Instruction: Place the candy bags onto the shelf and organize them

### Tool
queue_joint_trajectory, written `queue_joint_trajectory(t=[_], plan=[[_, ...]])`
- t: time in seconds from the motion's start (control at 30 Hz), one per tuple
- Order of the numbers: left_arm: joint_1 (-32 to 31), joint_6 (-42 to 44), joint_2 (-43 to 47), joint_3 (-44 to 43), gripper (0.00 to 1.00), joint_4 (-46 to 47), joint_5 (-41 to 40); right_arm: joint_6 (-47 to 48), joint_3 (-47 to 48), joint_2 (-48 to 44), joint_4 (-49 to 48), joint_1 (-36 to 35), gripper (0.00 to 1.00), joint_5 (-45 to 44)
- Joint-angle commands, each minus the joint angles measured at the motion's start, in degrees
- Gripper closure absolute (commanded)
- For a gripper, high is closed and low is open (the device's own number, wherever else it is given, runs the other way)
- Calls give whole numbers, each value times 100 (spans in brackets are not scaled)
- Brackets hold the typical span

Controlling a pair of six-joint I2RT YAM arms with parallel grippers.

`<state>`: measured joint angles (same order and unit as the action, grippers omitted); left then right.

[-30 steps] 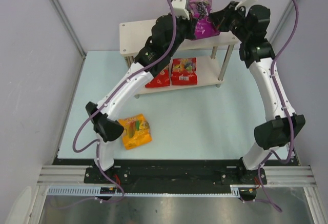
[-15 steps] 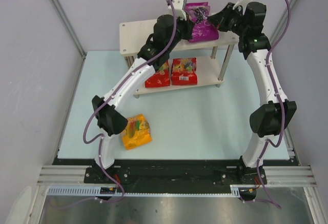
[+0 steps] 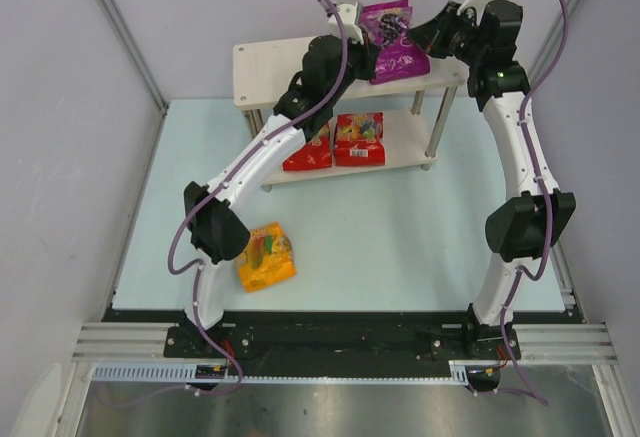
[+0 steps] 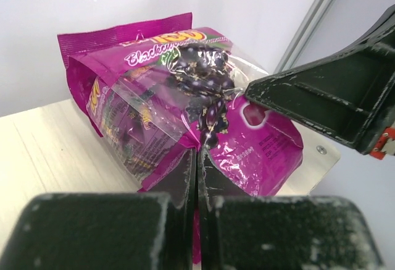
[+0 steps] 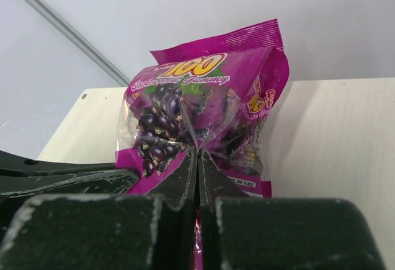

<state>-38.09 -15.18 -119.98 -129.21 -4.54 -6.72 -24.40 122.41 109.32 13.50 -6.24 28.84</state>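
Note:
The purple candy bag [image 3: 395,45] stands upright on the shelf's top board [image 3: 262,61]. Both grippers pinch it from opposite sides. My left gripper [image 3: 374,51] is shut on a fold of its lower front [image 4: 197,154], with purple foil showing between the fingers. My right gripper [image 3: 426,41] is shut on the bag's right edge. Two red candy bags [image 3: 310,153] [image 3: 359,139] lie side by side on the lower board [image 3: 405,157]. An orange-yellow candy bag [image 3: 265,257] lies flat on the table near the left arm's base.
The shelf stands at the back of the pale blue table [image 3: 400,247], close to the rear wall. Metal posts [image 3: 437,127] join its boards at the right. The left part of the top board is bare wood [image 4: 43,152]. Grey walls close in both sides.
Both arms have stretched further back over the shelf with the purple bag, which has come lower onto the top board. The other bags have not moved.

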Motion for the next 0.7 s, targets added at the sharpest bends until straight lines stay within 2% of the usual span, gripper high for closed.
queue_joint_trajectory(t=[0.0,0.33,0.43,0.5,0.57,0.63,0.67], plan=[[99,-161,318,316,100,348,74,-29,161,-51,-225,18,100,166],[275,-213,555,651,100,427,31,-56,81,11,-269,9,100,236],[319,-231,608,713,94,603,39,-56,81,37,-251,18,100,227],[346,-240,651,756,85,620,31,-47,72,28,-234,18,100,210],[372,-240,704,783,67,656,4,-56,64,37,-251,18,100,192],[390,-231,826,792,60,656,4,-56,125,63,-251,18,100,192],[398,-205,880,827,48,673,-22,-56,169,89,-234,26,100,210]])
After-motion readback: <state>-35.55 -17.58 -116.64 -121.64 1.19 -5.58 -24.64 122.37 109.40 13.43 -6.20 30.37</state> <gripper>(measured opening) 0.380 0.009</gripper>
